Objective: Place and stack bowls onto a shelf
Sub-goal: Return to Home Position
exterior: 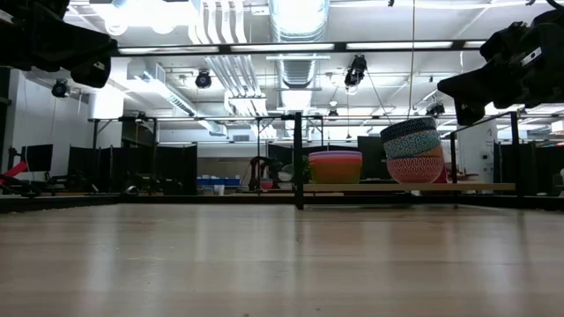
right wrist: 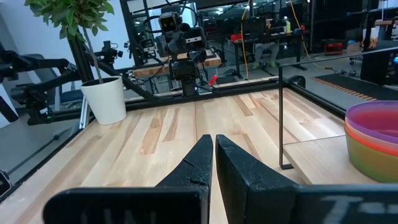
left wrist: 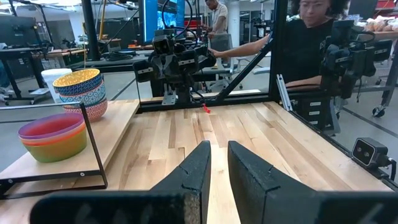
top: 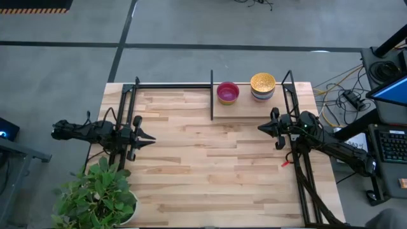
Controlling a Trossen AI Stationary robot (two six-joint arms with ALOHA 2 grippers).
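The bowls stand in two stacks on the shelf (top: pixel 254 109), a light-wood board at the table's far right. One stack has a purple bowl on top (top: pixel 227 93) (left wrist: pixel 53 134) (right wrist: pixel 373 140). The other, tilted, has a gold patterned bowl on top (top: pixel 262 86) (left wrist: pixel 81 90) (exterior: pixel 414 154). My left gripper (top: pixel 149 138) (left wrist: pixel 219 155) hovers over the table's left part, its fingers a narrow gap apart, holding nothing. My right gripper (top: pixel 261 128) (right wrist: pixel 213 142) hovers just near of the shelf, shut and empty.
A potted plant (top: pixel 95 197) (right wrist: pixel 106 99) stands at the table's near left corner. Black posts (top: pixel 212 95) rise at the shelf's ends. A person (left wrist: pixel 311 37) sits beyond the table's right edge. Bare wood (top: pixel 203 165) lies between the arms.
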